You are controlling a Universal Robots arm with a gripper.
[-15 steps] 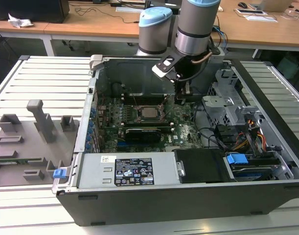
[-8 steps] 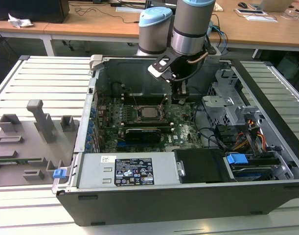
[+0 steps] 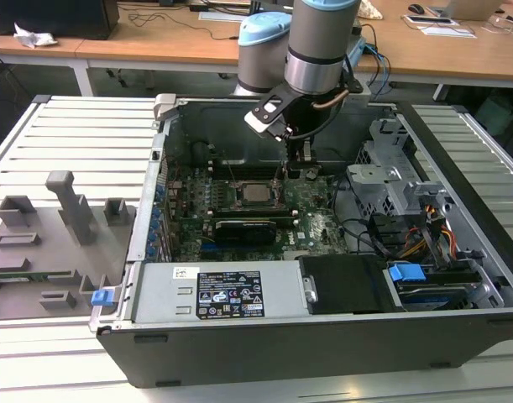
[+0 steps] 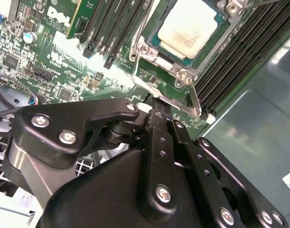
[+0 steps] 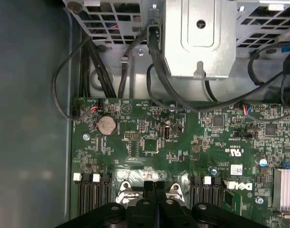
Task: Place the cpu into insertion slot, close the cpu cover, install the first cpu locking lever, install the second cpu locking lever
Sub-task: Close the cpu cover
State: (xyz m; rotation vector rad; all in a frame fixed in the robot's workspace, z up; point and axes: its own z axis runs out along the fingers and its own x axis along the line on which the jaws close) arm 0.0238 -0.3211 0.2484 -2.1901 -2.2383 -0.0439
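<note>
Cpu [image 4: 190,28]: lay flat in the insertion slot [image 4: 160,61]. End effector [image 4: 156,111]: hung just beside that slot, fingers [image 5: 148,187] pressed together.

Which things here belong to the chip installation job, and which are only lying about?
Job: chip, metal cover framing it, locking lever, shut tool beside them.
Lying about: grey holders, blue clip, round battery, black cables.
</note>
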